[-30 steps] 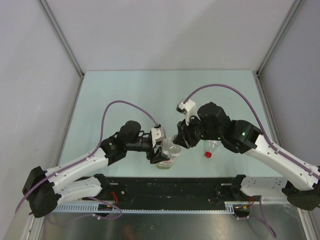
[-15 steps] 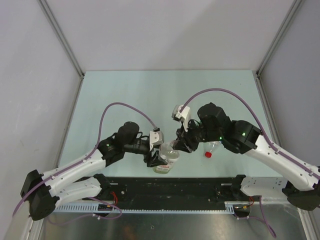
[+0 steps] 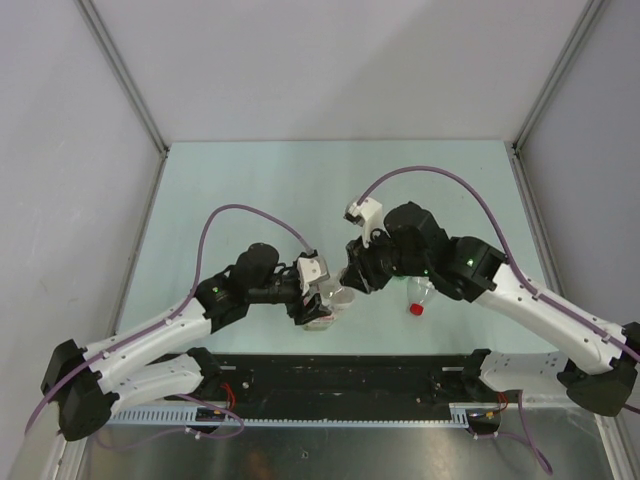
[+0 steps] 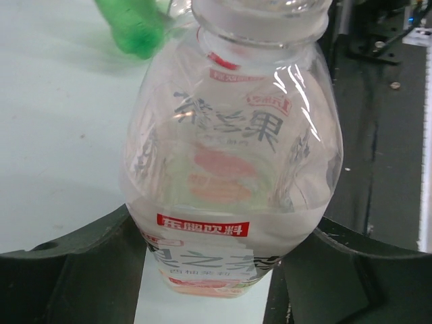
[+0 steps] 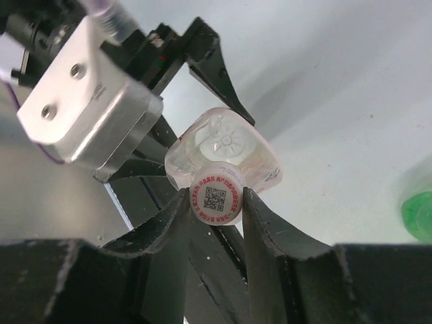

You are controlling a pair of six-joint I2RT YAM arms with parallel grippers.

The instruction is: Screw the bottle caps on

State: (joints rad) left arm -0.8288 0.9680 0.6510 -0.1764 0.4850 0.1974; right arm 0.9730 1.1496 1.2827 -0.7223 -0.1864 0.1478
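Now left gripper [image 4: 216, 262] clasps the wide clear bottle [image 4: 229, 155], right gripper [image 5: 216, 204] pinching its code-printed white cap [image 5: 217, 194].

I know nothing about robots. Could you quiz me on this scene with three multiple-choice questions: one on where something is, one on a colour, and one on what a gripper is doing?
1. Where is the red cap?
A. Beside the right arm, towards the table's near edge
B. At the far left corner
C. At the far right corner

2. What colour is the cap that the right gripper pinches?
A. Green
B. White
C. Blue

3. What is the left gripper doing?
A. Hanging open, empty
B. Gripping a green bottle
C. Gripping the clear labelled bottle

Answers:
1 A: the top view shows it by that arm.
2 B: the wrist view shows it white, with a printed code.
3 C: its fingers flank the bottle's body.
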